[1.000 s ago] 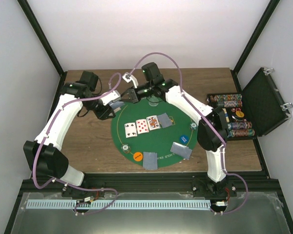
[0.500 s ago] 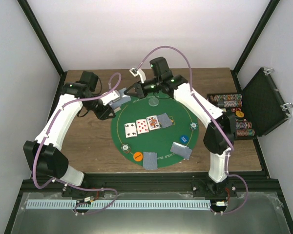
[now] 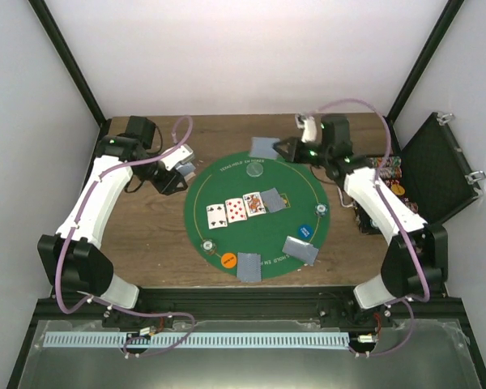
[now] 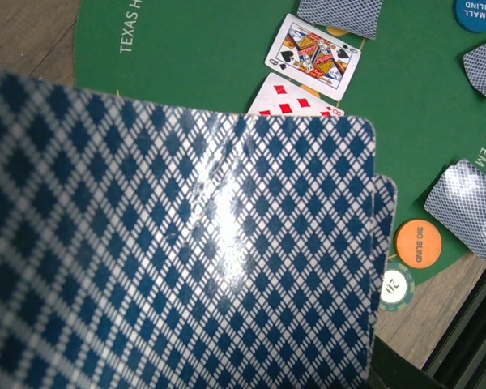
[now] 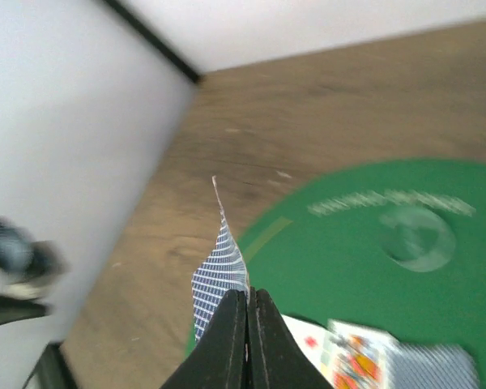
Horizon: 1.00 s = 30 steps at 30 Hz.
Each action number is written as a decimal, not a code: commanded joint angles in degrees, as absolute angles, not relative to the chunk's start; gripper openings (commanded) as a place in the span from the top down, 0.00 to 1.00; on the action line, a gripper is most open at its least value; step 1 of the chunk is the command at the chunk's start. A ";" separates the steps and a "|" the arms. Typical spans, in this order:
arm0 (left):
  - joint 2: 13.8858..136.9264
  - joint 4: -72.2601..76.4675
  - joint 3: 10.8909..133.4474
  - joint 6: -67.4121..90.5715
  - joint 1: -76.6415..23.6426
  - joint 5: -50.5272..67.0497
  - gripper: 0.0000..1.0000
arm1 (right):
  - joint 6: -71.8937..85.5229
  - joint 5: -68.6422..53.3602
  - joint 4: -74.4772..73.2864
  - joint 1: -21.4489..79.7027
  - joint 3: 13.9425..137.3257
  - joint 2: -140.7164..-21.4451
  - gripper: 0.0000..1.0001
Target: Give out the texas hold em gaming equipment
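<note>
Seen from above, the left gripper (image 3: 176, 168) hangs over bare wood just beside the green mat (image 3: 223, 185), pinching a deck of cards (image 4: 178, 251). In its wrist view the blue-diamond backs fill most of the frame and hide the fingers, so the grip is probably on the deck's covered edge. The right gripper (image 5: 247, 293), fingers pressed together, pinches a single card (image 5: 220, 271), its patterned back in view, over the mat's far rim. Three face-up cards (image 3: 245, 207) lie mid-mat; in the left wrist view the deck half hides one. A blue disc (image 4: 479, 11) is cut off at the frame's corner. The right arm partly hides the chip case (image 3: 425, 166).
</note>
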<state>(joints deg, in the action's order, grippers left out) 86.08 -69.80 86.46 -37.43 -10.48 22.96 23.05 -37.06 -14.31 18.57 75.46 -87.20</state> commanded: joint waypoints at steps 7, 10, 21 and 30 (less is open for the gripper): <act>85.42 -68.38 85.56 -36.78 -10.05 23.75 0.58 | 40.09 -5.54 -2.99 14.39 54.16 -84.06 0.99; 85.26 -68.29 85.43 -36.87 -10.07 23.89 0.58 | 42.64 -3.38 -1.79 14.41 53.24 -87.04 0.99; 85.84 -68.55 85.85 -36.99 -10.02 23.72 0.58 | 50.50 -1.74 -5.39 14.81 50.43 -93.12 0.99; 86.22 -68.73 86.13 -37.06 -9.98 23.72 0.58 | 55.32 -2.44 -6.63 16.24 45.17 -92.36 0.99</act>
<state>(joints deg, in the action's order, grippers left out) 86.08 -69.08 85.69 -37.23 -10.26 22.96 51.72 -3.33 -6.44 15.59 48.18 -93.76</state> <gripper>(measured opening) 0.422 0.007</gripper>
